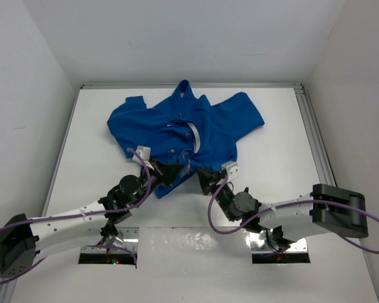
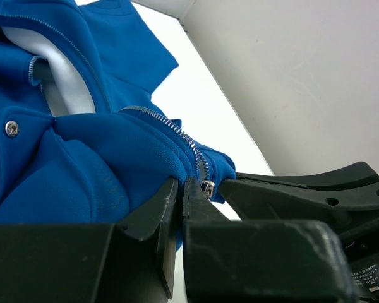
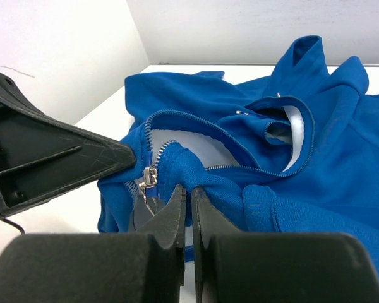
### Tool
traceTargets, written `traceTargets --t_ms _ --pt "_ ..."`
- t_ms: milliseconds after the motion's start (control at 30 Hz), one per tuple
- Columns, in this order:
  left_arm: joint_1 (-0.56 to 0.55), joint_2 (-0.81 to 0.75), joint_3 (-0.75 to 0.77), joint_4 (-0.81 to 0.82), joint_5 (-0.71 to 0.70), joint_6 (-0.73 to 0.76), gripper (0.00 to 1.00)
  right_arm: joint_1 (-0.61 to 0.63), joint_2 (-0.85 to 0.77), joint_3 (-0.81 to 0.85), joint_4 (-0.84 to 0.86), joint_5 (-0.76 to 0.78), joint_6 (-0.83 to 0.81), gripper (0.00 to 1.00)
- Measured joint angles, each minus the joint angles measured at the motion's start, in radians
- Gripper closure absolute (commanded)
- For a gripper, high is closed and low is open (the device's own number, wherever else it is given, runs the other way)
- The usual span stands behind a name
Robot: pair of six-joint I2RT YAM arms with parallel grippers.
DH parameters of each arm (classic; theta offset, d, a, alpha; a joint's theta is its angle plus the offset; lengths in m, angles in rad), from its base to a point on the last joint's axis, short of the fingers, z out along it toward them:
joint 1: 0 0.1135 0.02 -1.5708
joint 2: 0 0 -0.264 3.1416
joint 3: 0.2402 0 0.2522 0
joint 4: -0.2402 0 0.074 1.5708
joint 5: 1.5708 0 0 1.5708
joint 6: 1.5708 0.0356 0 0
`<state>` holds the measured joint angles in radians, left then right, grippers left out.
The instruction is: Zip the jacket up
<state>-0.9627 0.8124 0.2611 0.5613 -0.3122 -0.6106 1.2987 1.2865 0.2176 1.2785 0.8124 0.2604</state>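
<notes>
Royal-blue fabric jacket (image 1: 189, 129) lies front-up on the white bench (image 1: 284, 145), with its collar toward twelve o'clock, its hem toward six o'clock, and its pale centre zipper (image 2: 170, 129) gaping open. The left end effector (image 2: 180, 192) and right end effector (image 3: 188, 197) are each clamped shut on hem fabric, one either side of the small metal slider (image 3: 148, 177). This likely steadies both front edges so the zipper's bottom can be worked.

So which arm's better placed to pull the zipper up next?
Probably left: the left gripper is shut right at the pull; the right gripper pinches the jacket hem beside it, a good anchor.
</notes>
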Motion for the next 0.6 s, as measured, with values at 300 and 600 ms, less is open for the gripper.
traceTargets --t_ms 300,600 --pt "0.0 0.0 0.0 0.004 0.002 0.0 1.0 0.0 0.008 0.006 0.0 0.001 0.0 1.0" --pt "-0.003 0.0 0.0 0.003 0.004 0.0 1.0 0.0 0.012 0.013 0.0 0.013 -0.007 1.0"
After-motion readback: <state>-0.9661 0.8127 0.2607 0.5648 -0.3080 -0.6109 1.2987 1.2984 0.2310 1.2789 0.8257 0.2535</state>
